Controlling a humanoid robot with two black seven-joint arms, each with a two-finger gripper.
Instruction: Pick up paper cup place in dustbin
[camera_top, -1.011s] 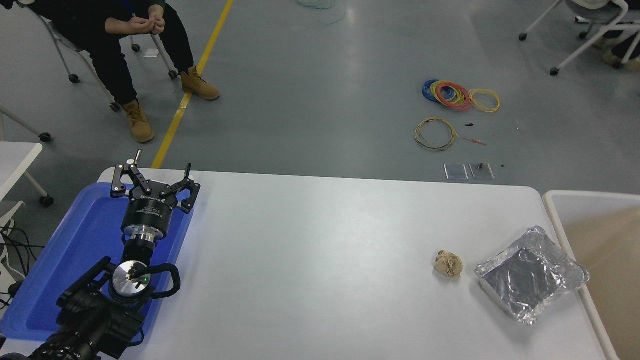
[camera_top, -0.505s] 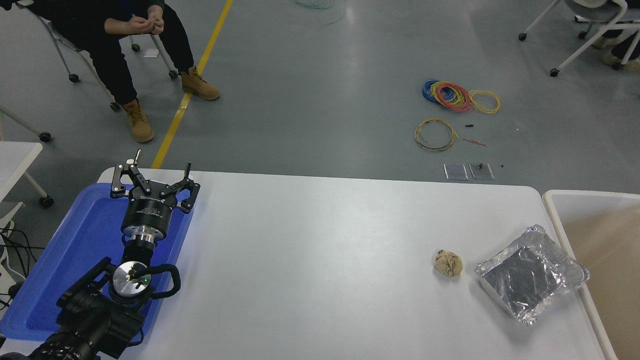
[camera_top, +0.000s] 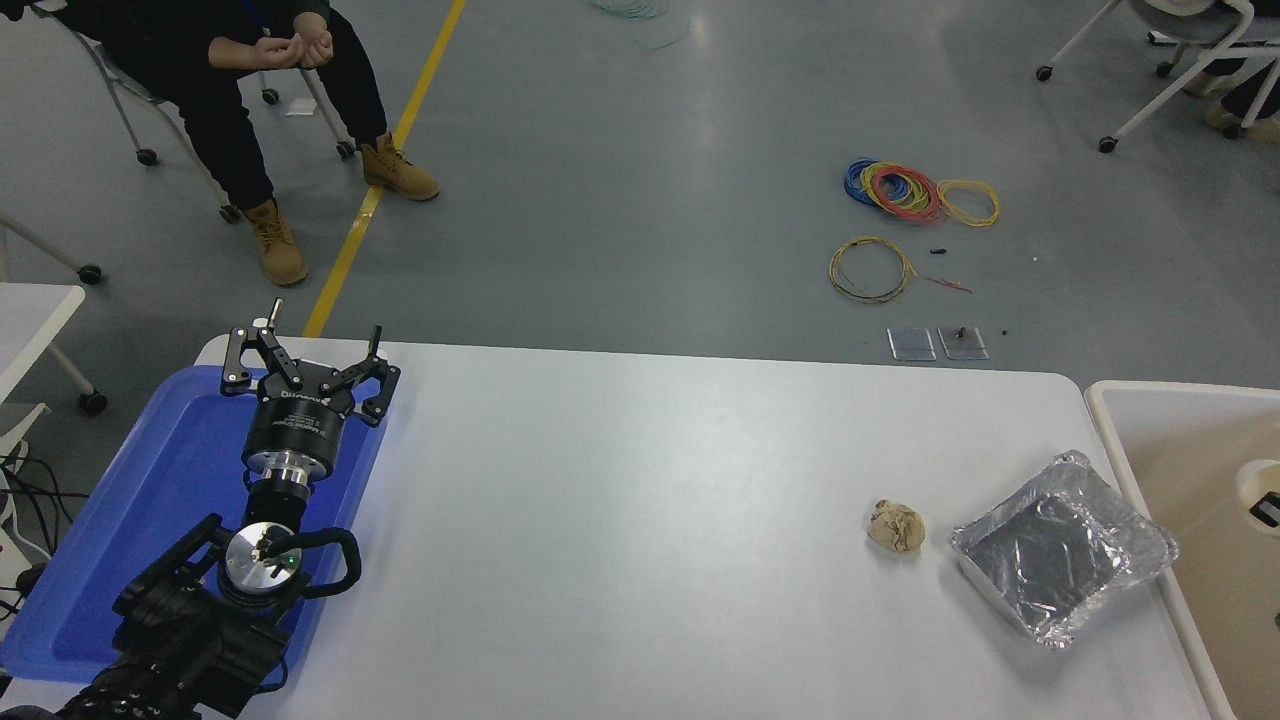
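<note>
At the right edge of the view, over the beige inside of the dustbin (camera_top: 1165, 415), the rim of the paper cup (camera_top: 1256, 483) comes into sight, white with a cream inside. A small black part of the right gripper (camera_top: 1267, 510) touches the cup's near side; so little of it shows that how far its fingers are spread, and whether they have hold of the cup, cannot be told. The dustbin stands just beside the table's (camera_top: 640, 500) right edge. Near that edge lies a crinkled silver foil tray (camera_top: 1062, 547), tilted, its corner reaching the bin's rim. A crumpled tan paper ball (camera_top: 896, 526) rests just left of the tray, apart from it. At the table's left edge sits a blue plastic tray (camera_top: 150, 500), and above it hangs the left gripper (camera_top: 305, 350), its fingers spread wide and holding nothing. A person (camera_top: 250, 60) sits on a chair beyond the table's far left corner.
</note>
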